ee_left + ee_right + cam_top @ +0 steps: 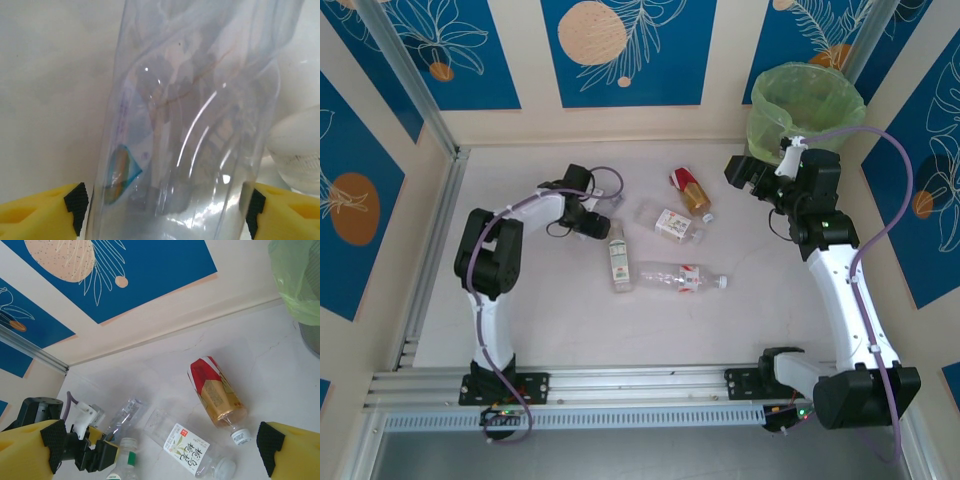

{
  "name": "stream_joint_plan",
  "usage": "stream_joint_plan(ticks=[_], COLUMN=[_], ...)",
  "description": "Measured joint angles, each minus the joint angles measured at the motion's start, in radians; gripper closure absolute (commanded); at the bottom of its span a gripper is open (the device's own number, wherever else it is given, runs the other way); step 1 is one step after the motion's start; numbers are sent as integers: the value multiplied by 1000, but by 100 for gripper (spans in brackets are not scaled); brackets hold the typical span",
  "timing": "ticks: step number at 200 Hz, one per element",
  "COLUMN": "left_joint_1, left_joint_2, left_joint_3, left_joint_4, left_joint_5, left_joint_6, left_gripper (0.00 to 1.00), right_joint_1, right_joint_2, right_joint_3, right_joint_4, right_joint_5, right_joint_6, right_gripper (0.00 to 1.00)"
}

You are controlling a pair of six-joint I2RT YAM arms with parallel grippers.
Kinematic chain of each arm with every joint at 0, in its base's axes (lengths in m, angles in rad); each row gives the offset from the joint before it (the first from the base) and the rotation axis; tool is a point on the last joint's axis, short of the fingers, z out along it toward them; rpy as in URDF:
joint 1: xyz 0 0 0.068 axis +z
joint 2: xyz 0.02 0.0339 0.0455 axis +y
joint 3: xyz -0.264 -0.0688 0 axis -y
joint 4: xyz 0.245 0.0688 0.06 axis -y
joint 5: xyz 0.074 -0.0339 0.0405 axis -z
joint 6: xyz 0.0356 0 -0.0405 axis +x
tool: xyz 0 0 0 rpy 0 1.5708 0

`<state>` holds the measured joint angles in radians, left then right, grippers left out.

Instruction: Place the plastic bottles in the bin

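Left gripper [163,205] straddles clear bottle [190,125], table centre — I can't tell if clamped. Right gripper [161,450] wide open, empty, near bin [760,100] — table's 1 o'clock corner.

Bin [807,105] placed at far right corner of bench [520,330]. Left of bin, mid-bench, laid flat: farthest bottle [690,192] set behind middle bottle [670,224]; nearest bottle [682,278] in front; leftmost bottle [618,262] flanked by left fingers [76,200].
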<state>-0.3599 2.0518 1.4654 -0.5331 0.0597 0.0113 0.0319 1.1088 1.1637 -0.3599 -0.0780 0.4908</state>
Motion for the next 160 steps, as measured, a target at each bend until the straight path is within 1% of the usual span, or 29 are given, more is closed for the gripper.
stream_joint_plan(ticks=[16, 42, 53, 81, 100, 138, 160], left_joint_1=[0, 0, 0, 0, 0, 0, 0], left_joint_2=[7, 7, 8, 7, 3, -22, -38], left_joint_3=[3, 3, 3, -1, -10, -47, -69], left_joint_4=[-3, -11, -11, -5, 4, 24, 24], left_joint_5=[0, 0, 0, 0, 0, 0, 0], left_joint_6=[-2, -8, -6, -12, -11, -11, -11], left_gripper=[25, 36, 39, 40, 43, 43, 46], right_joint_1=[0, 0, 0, 0, 0, 0, 0], right_joint_2=[0, 0, 0, 0, 0, 0, 0], right_joint_3=[0, -1, -2, -13, -14, -15, -15], right_joint_4=[-1, -1, -1, -3, -12, -29, -38], right_joint_5=[0, 3, 3, 3, 3, 2, -5], right_joint_6=[0, 0, 0, 0, 0, -1, -5], right_gripper=[0, 0, 1, 0, 0, 0, 0])
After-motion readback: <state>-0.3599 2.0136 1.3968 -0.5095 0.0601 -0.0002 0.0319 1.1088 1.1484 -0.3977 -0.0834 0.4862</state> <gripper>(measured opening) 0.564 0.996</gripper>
